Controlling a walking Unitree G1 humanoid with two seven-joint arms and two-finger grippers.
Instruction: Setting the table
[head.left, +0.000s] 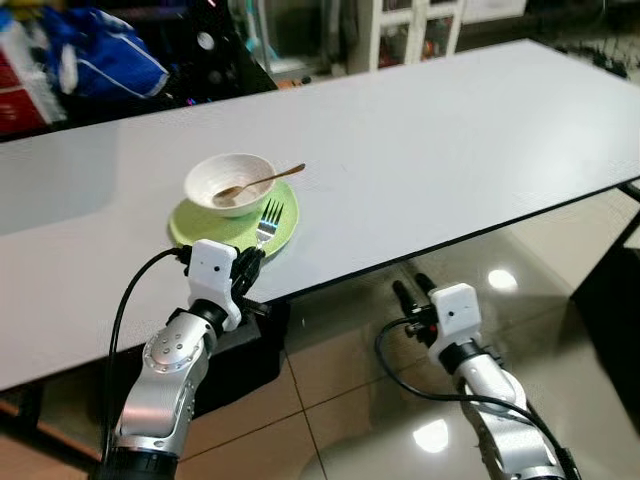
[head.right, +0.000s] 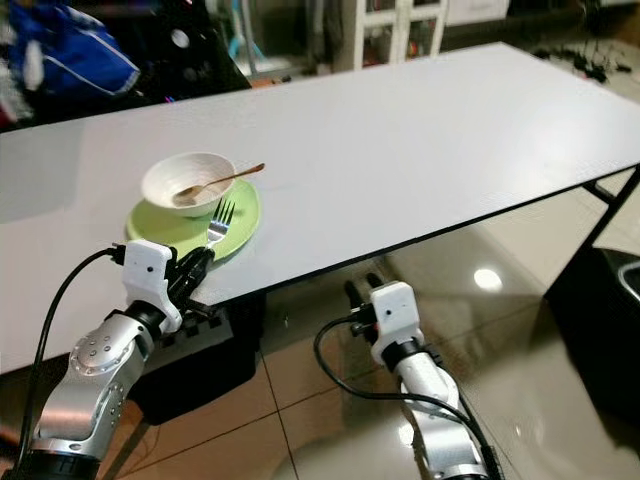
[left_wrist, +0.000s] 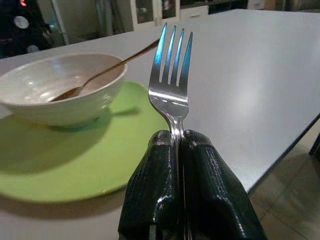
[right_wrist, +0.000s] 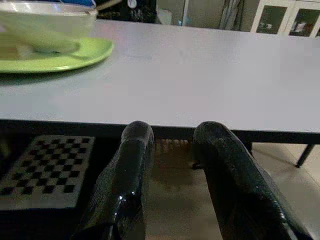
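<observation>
You are in the cutlery step: your left pincer (head.left: 252, 262) is pinching the fork (head.left: 268, 221) by its handle, fingers pressed tight on the metal, with the tines pointing away from the pincer and raised over the near rim of the green plate (head.left: 195, 228). Beyond the pincer, further onto the plate, sits the white bowl (head.left: 229, 183), and a spoon (head.left: 258, 183) already rests in it with its handle sticking out over the rim on the side towards your right arm. In the left wrist view the fork's head stands clear of the plate, so I judge it is not yet set down.

Your right pincer (head.left: 411, 290) hangs below the edge of the table (head.left: 450, 150), well apart from the setting, fingers spread with a gap between them and holding nothing.

The next move, as I read it, calls for deciding the fork's spot: either lower it onto the plate rim just ahead of the pincer, or carry it sideways so it lies flat on the bare table beside the plate. Keep the tines level as you descend, avoid nudging the bowl, and let go only once the handle rests on a surface
</observation>
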